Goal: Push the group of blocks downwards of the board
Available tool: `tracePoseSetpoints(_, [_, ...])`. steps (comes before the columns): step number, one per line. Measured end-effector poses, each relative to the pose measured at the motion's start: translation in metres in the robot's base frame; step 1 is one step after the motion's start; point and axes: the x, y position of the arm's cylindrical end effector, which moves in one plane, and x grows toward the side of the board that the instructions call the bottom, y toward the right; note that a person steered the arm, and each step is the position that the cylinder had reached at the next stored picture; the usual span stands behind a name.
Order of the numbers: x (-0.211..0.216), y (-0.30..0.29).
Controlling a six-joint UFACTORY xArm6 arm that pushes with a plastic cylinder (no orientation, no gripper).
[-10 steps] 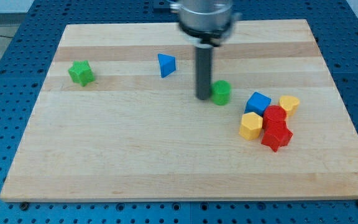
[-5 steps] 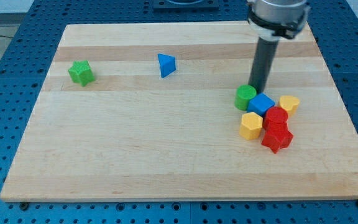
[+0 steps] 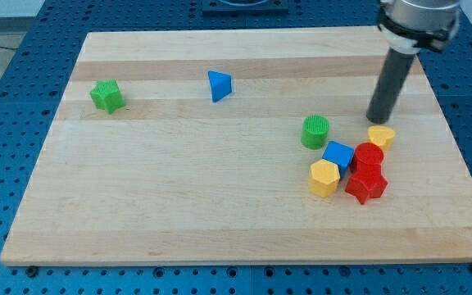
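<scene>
A cluster sits at the view's right on the wooden board: a green cylinder, a blue cube, a yellow hexagonal block, a red block, a red star-shaped block and a small yellow block. My tip stands just above the small yellow block, close to it, to the right of the green cylinder.
A green star-shaped block lies at the view's upper left. A blue triangular block lies at the upper middle. The board rests on a blue perforated table.
My tip moved from left of the green cylinder rightward across the cluster's top to above the small yellow block. The green cylinder was pushed right toward the cluster; the blue cube and yellow hexagon shifted down.
</scene>
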Motion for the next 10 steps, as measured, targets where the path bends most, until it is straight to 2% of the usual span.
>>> tracePoseSetpoints(2, [0.033, -0.042])
tracePoseSetpoints(3, [0.003, -0.038])
tracePoseSetpoints(4, [-0.03, -0.072])
tracePoseSetpoints(5, [-0.038, -0.131])
tracePoseSetpoints(6, [-0.016, -0.151])
tracePoseSetpoints(7, [0.01, -0.145])
tracePoseSetpoints(9, [-0.021, -0.131])
tracePoseSetpoints(10, [0.008, -0.088])
